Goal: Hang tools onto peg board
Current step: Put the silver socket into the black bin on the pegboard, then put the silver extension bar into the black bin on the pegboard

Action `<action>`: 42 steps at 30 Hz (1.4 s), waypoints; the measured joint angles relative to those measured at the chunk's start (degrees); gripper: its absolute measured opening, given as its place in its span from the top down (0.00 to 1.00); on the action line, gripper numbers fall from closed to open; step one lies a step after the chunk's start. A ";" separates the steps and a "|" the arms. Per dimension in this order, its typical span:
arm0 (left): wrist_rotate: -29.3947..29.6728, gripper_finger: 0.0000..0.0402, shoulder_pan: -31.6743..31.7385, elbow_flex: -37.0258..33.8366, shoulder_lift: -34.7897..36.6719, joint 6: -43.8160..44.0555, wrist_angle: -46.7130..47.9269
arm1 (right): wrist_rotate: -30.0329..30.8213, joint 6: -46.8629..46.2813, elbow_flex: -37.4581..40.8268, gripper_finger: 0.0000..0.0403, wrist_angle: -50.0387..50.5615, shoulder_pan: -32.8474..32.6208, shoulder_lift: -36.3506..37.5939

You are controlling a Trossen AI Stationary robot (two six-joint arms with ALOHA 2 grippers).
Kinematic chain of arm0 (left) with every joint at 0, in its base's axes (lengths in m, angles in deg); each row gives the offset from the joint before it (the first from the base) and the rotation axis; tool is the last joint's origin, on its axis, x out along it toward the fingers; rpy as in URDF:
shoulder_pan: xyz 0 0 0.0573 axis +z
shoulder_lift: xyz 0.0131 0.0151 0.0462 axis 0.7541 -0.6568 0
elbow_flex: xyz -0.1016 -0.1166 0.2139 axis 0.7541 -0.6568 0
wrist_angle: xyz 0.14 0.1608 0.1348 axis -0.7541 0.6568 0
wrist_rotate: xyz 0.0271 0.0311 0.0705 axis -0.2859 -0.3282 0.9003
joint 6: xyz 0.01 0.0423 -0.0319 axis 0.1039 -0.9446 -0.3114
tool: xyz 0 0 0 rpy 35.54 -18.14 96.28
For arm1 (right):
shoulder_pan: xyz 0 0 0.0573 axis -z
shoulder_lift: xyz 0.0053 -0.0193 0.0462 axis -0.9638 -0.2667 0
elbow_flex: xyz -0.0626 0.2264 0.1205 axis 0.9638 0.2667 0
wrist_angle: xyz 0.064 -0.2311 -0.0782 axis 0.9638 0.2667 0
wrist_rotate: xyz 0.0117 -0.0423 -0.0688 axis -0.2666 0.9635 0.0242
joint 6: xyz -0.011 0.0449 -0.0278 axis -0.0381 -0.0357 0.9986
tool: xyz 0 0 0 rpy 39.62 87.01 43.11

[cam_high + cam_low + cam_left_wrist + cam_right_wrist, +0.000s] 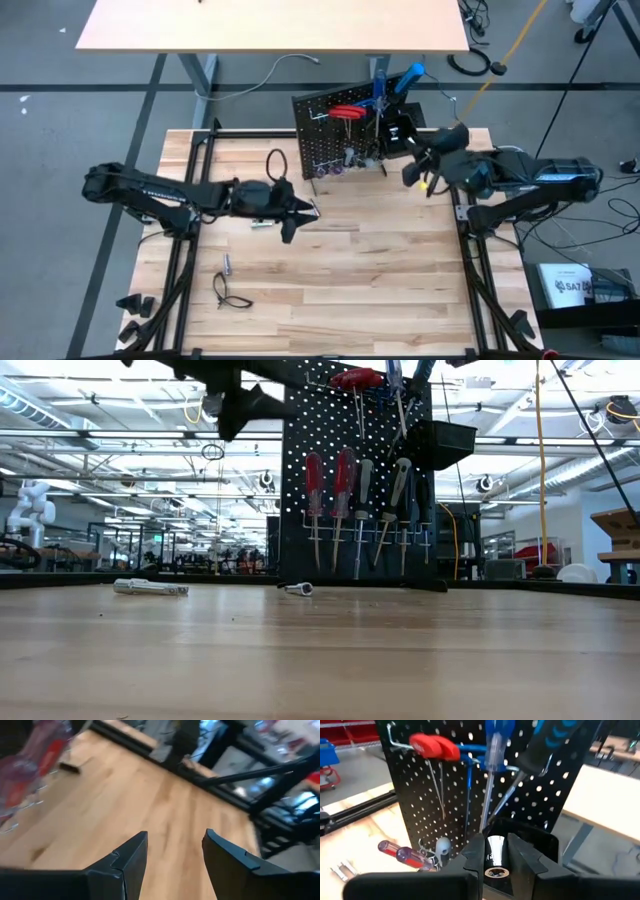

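Note:
The black peg board [330, 135] stands upright at the table's far middle. On it hang red-handled screwdrivers [330, 485], a red T-handle [435, 746] and a blue T-handle key [470, 757]. At its right end is a small black bin [542, 845]. My right gripper [496, 865] is raised just in front of that bin [398, 128], shut on a small silver bit [495, 849]. My left gripper [175, 852] hovers open over the table's middle [303, 214], with nothing between its fingers. Three silver bits [150, 588] [298, 589] lie on the tabletop. My right gripper pinches the small silver bit by its sides [494, 870] between its two fingers. The fingers come nearly level from the table's right side, pointing at the peg board's bin. The bit stands roughly upright, lifted clear of the table.
On the left half of the table lie three silver bits and a thin black loop [232, 296]. The near and middle parts of the wooden tabletop [380, 280] are bare. A second table [270, 25] stands beyond.

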 joint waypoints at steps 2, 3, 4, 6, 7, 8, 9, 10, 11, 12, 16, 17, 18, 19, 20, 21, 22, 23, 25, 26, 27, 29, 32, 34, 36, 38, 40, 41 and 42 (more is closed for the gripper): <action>2.94 0.52 -1.12 0.00 0.02 0.23 1.50 | -4.11 0.12 0.00 0.88 0.00 3.06 -0.19; 3.82 0.52 -1.49 0.00 0.04 0.45 1.86 | -6.00 0.15 0.00 0.88 -0.02 4.44 -0.56; 4.30 0.52 -1.86 0.00 0.02 0.48 1.97 | -7.55 0.19 0.00 0.88 -0.02 5.78 -0.95; 4.51 0.52 -2.38 0.00 0.03 0.55 2.00 | -9.95 1.19 0.00 0.88 -0.22 8.09 -1.73; 4.53 0.52 -2.64 0.00 0.08 0.64 1.91 | -10.72 1.64 0.00 0.88 -0.44 9.12 -2.10; 4.54 0.52 -2.87 0.00 0.11 0.64 1.92 | -11.17 1.75 0.00 0.88 -0.61 10.03 -2.45; 4.54 0.52 -3.14 0.00 0.11 0.66 1.91 | -11.79 1.83 0.00 0.88 -0.63 11.00 -2.86; 4.54 0.52 -3.39 0.00 0.11 0.66 1.93 | -12.31 1.88 0.00 0.88 -0.61 11.98 -3.31; 4.54 0.52 -3.61 0.00 0.11 0.68 1.93 | -12.58 1.95 0.00 0.88 -0.59 12.89 -3.66; 4.54 0.52 -3.89 0.00 0.11 0.68 1.91 | -12.84 2.13 0.00 0.88 -0.59 13.75 -3.97; 4.55 0.52 -5.05 0.00 0.11 1.29 1.93 | -13.54 2.85 0.00 0.86 -0.60 16.45 -4.74; 4.57 0.52 -5.32 0.00 0.11 1.93 1.93 | -13.57 2.97 0.00 0.83 -0.59 16.99 -4.87; 4.56 0.52 -5.54 0.00 0.11 2.13 1.93 | -13.59 2.96 0.00 0.79 -0.59 17.40 -4.95; 4.57 0.52 -5.85 0.02 0.11 2.15 1.93 | -13.59 2.88 0.00 0.75 -0.59 17.73 -4.96; 4.57 0.52 -6.16 0.01 0.11 2.14 1.97 | -13.56 2.68 0.00 0.71 -0.60 17.94 -4.94; 4.58 0.52 -6.44 0.02 0.11 2.18 2.00 | -13.56 2.52 0.00 0.67 -0.61 18.17 -4.94; 4.63 0.52 -6.68 0.02 0.11 2.19 2.00 | -13.55 2.39 0.00 0.63 -0.61 18.23 -4.94; 4.75 0.52 -6.98 0.02 0.11 2.19 2.00 | -13.57 2.25 0.00 0.61 -0.61 18.23 -4.94; 5.14 0.52 -7.53 0.02 0.11 2.19 2.05 | -13.57 1.87 0.00 0.56 -0.61 18.22 -4.94; 5.51 0.52 -7.69 0.02 0.11 2.19 2.07 | -13.57 1.78 0.00 0.54 -0.61 18.21 -4.94; 5.87 0.52 -7.96 0.02 0.11 2.19 2.11 | -13.57 1.77 0.00 0.53 -0.61 18.21 -4.94; 6.20 0.52 -8.34 0.02 0.11 2.14 2.32 | -13.59 1.71 0.00 0.52 -0.60 18.17 -4.94; 6.24 0.52 -8.49 0.04 0.11 2.06 4.56 | -13.84 1.65 0.00 0.51 -0.59 17.83 -4.56; 6.25 0.52 -8.48 0.04 0.11 2.10 7.23 | -14.92 1.36 0.00 0.52 -0.63 17.02 -3.90; 6.25 0.52 -8.48 0.04 0.11 2.08 10.22 | -17.30 1.59 0.00 0.52 -1.22 16.24 -3.26; 6.27 0.52 -8.48 0.04 0.11 1.25 13.50 | -20.59 1.99 0.00 0.53 -2.20 15.22 -2.77; 6.27 0.52 -8.48 0.04 0.11 -1.04 17.34 | -24.03 2.19 0.00 0.53 -3.04 13.91 -2.44; 6.29 0.52 -8.43 0.04 0.09 -2.47 19.28 | -25.52 2.19 0.00 0.53 -3.53 13.14 -2.36; 6.27 0.52 -8.22 0.04 0.07 -4.24 20.91 | -27.32 2.23 0.00 0.53 -3.67 12.39 -2.29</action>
